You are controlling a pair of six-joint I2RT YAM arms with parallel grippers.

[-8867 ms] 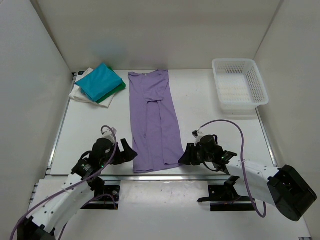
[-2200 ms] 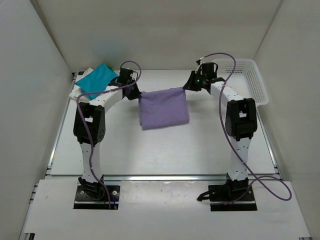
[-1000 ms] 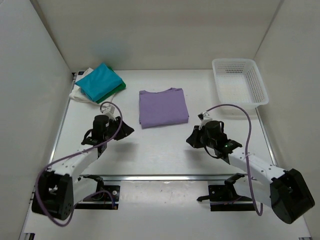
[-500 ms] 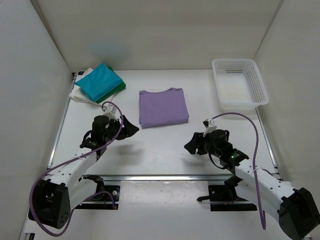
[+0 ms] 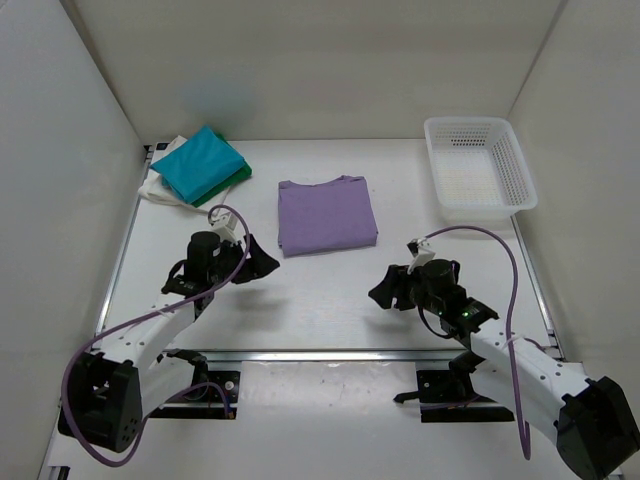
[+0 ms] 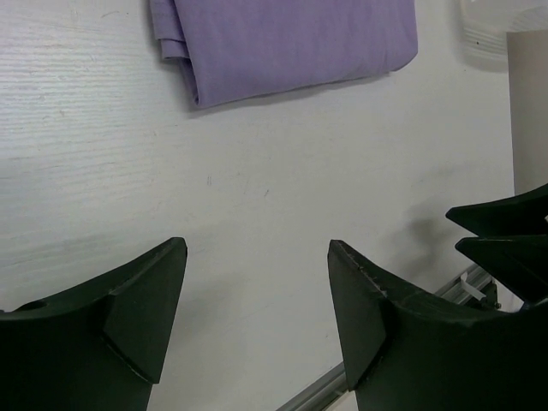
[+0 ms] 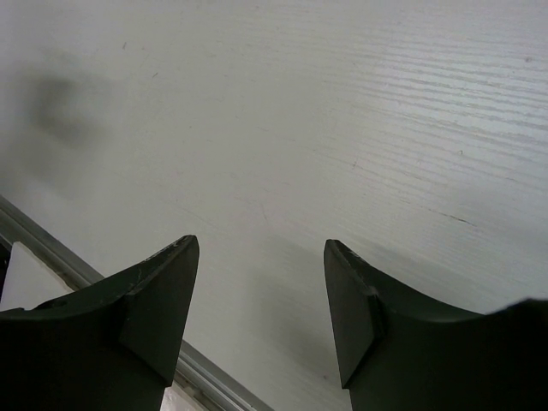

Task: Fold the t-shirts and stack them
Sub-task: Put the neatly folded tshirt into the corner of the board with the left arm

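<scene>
The lavender-purple t-shirt [image 5: 326,215] lies folded as a flat rectangle on the white table, mid-back; its near edge shows at the top of the left wrist view [image 6: 282,38]. A stack of folded shirts sits at the back left: teal [image 5: 198,164] on top, dark green [image 5: 228,186] under it, white [image 5: 160,189] at the bottom. My left gripper [image 5: 262,262] is open and empty, near and left of the purple shirt; it also shows in the left wrist view [image 6: 257,248]. My right gripper [image 5: 382,291] is open and empty over bare table, as the right wrist view [image 7: 261,244] shows.
A white plastic lattice basket [image 5: 478,166] stands at the back right. White walls enclose the table on three sides. A metal rail [image 5: 330,354] runs along the near edge; it shows in the right wrist view [image 7: 51,248].
Both arms drew back from the folded purple shirt toward the near side over the last few seconds. The left gripper has shifted slightly right since half a second ago. The right barely moved.
</scene>
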